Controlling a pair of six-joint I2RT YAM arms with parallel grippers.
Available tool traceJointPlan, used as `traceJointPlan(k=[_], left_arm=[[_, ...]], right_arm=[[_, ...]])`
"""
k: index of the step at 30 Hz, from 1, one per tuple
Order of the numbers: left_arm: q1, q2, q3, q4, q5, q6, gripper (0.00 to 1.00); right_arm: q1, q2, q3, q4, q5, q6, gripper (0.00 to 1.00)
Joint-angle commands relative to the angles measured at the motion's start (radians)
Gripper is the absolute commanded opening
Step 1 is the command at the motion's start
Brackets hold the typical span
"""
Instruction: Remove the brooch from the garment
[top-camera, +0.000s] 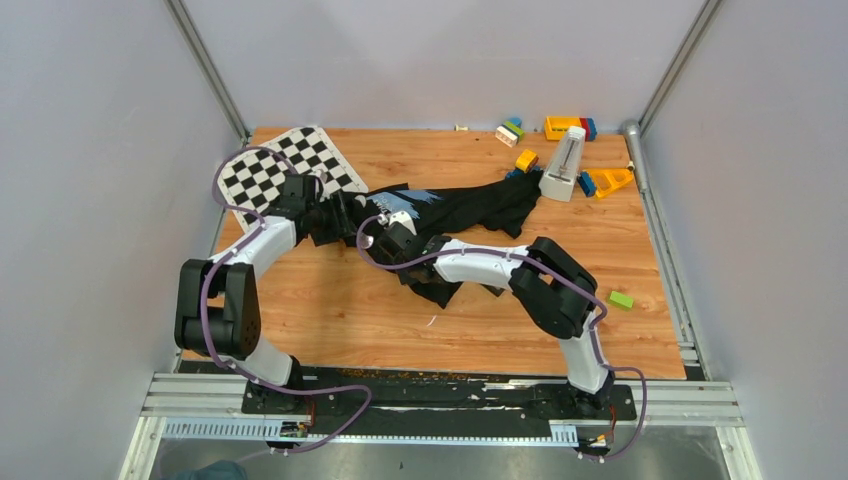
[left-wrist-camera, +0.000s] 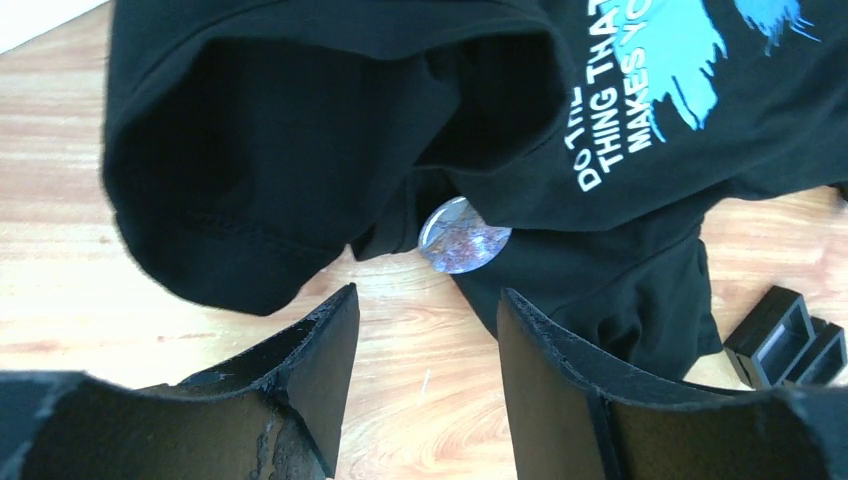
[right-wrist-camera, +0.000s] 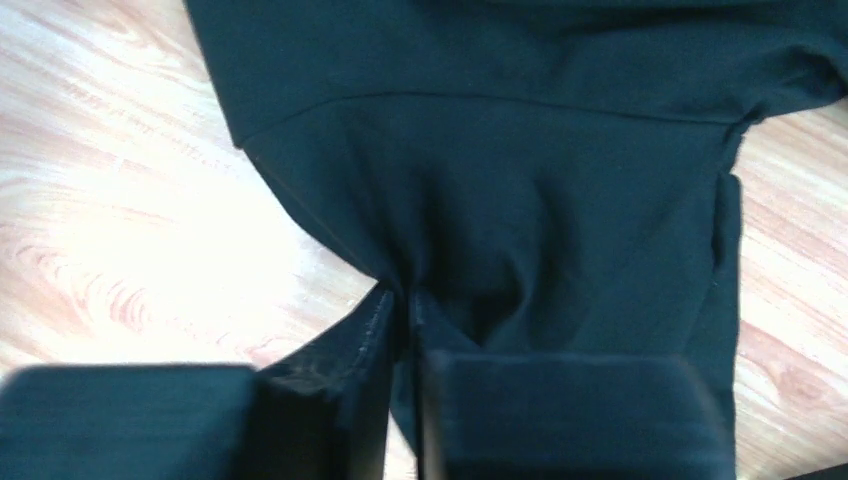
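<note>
The garment (top-camera: 480, 205) is a crumpled black shirt with a blue and white print, lying across the middle of the table. In the left wrist view the brooch (left-wrist-camera: 463, 235), a small round silvery disc, sits at the garment's (left-wrist-camera: 300, 130) folded edge just above the bare wood. My left gripper (left-wrist-camera: 428, 305) hangs open a little short of the brooch, with only table between its fingers (left-wrist-camera: 330, 350). My right gripper (right-wrist-camera: 402, 298) is shut on a pinched fold of the garment (right-wrist-camera: 520, 170). In the top view both grippers meet at the garment's left end, left gripper (top-camera: 340, 218), right gripper (top-camera: 388, 238).
A black-and-white chequered mat (top-camera: 290, 165) lies at the back left. Coloured toy blocks (top-camera: 560, 127) and a white wedge-shaped object (top-camera: 563, 165) stand at the back right. A green block (top-camera: 621, 299) lies at the right. Small square black trays (left-wrist-camera: 790, 335) sit beside the garment.
</note>
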Motion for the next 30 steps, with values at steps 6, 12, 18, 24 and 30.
traceJointPlan(k=[6,12,18,24,30], left_arm=[[0.004,-0.024,-0.047,0.144,0.093,0.04,0.6],[0.004,0.005,-0.046,0.14,0.109,0.03,0.6],[0.002,0.035,-0.046,0.113,0.126,0.022,0.59],[-0.013,-0.109,-0.077,-0.029,0.021,0.031,0.59],[-0.157,-0.32,-0.136,-0.18,-0.165,-0.026,0.59]], right_arm=[[0.073,-0.17,-0.106,-0.024,0.017,-0.003,0.0],[0.143,-0.361,-0.252,-0.037,-0.167,0.007,0.0],[0.216,-0.435,-0.323,-0.028,-0.329,0.011,0.0],[0.215,-0.476,-0.356,-0.015,-0.28,0.021,0.52],[0.117,-0.468,-0.285,-0.009,-0.28,0.019,0.49]])
